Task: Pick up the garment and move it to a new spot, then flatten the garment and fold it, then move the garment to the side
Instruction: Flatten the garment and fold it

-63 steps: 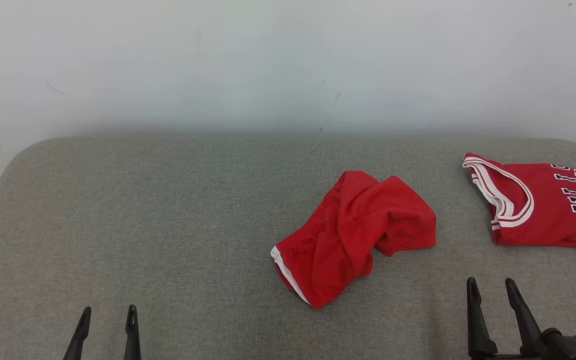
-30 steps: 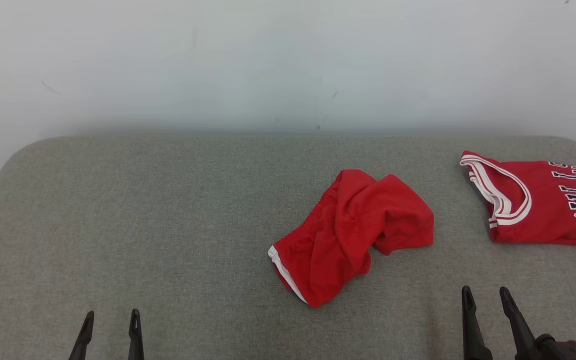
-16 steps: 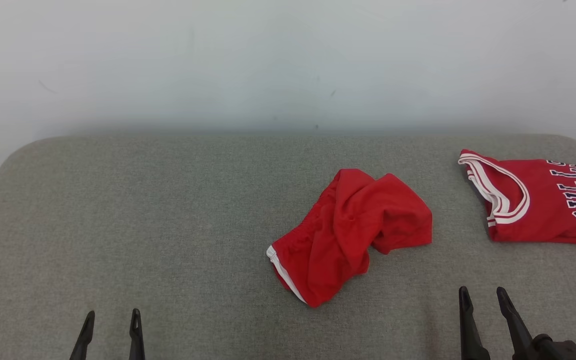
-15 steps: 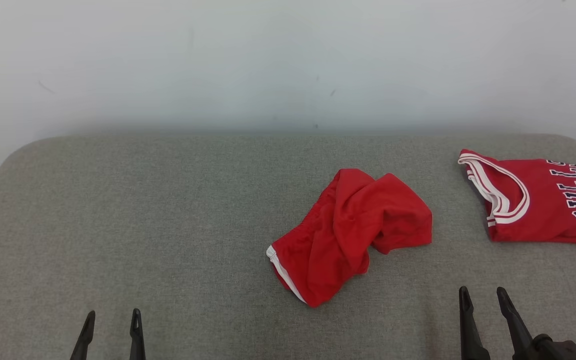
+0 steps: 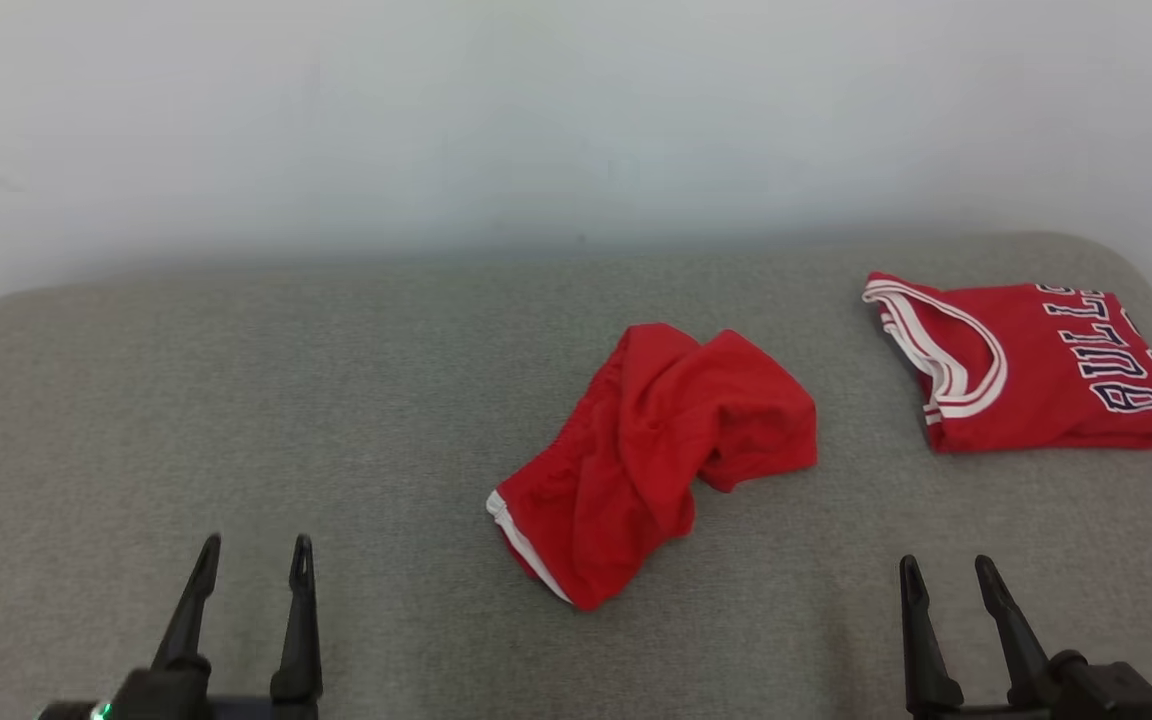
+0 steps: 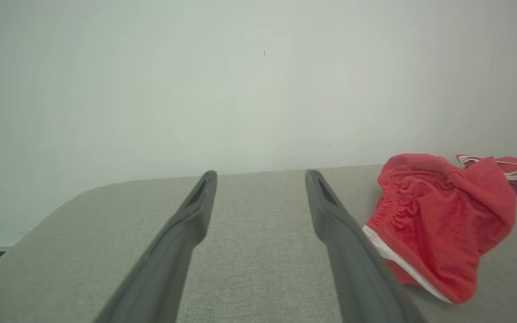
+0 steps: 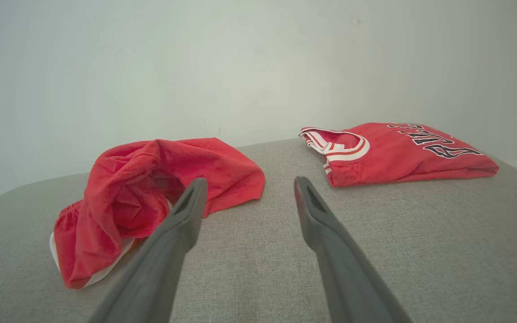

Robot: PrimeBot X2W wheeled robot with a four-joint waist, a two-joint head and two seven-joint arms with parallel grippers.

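Two grippers wait low: my left gripper (image 5: 257, 545) and right gripper (image 5: 944, 565), both with fingers spread apart and holding nothing. The garment (image 5: 651, 455), crumpled red shorts, lies mid-cushion (image 5: 236, 400), at 2 o'clock from my left and 10 o'clock from my right, well apart from both. The pick-up looks not yet begun. I'd come down on the raised bunch, pinch a thick fold, and lift clear before carrying. A folded red jersey (image 5: 1026, 365) sits at 2 o'clock of the shorts, so bare cushion toward 9 o'clock seems the safer spot.
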